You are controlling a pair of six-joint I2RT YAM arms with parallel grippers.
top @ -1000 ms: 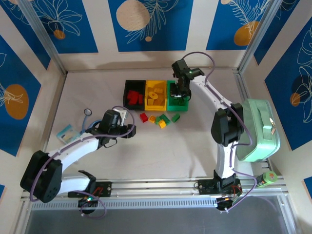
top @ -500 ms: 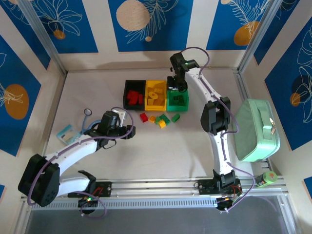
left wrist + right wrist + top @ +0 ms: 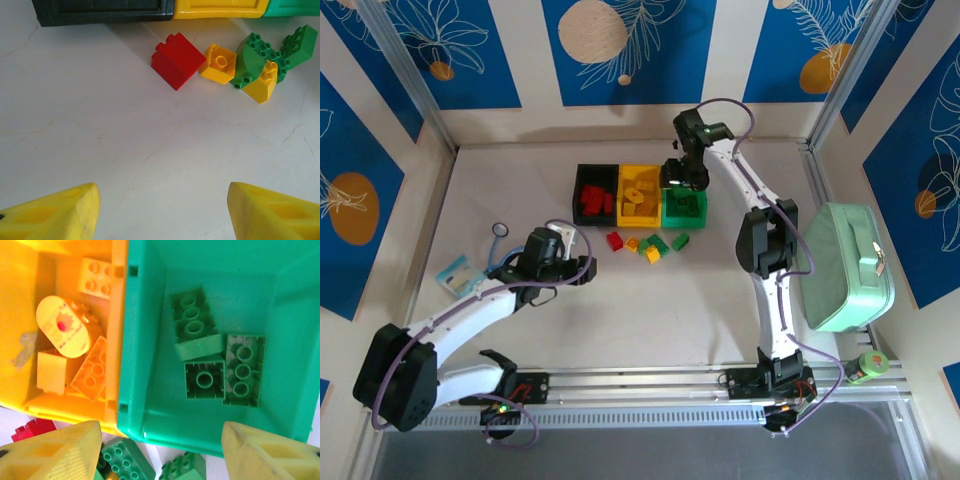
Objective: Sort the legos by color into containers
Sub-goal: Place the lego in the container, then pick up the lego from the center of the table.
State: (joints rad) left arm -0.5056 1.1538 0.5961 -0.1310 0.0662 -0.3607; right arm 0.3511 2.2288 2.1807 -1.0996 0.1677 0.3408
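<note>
Quick rundown of the sorting setup. The three joined bins sit toward 12 o'clock on the table: black bin, yellow bin, green bin, in that order from 9 to 3 o'clock.

The right claw hangs over the green bin's far end. Its fingers are spread wide with nothing between them, so it's open and empty. From its wrist cam you look straight down into the green bin, where three green legos lie on the floor. At 9 o'clock of that, the yellow bin holds a handful of yellow legos. The black bin has the red legos.

The left claw is low over the table, also spread open and holding nothing. It points at the loose pile, which sits at roughly 2 o'clock from it. That pile lies just at 6 o'clock of the bins: a red brick, a small yellow brick, two green bricks touching another yellow one, and one more green brick.
</note>
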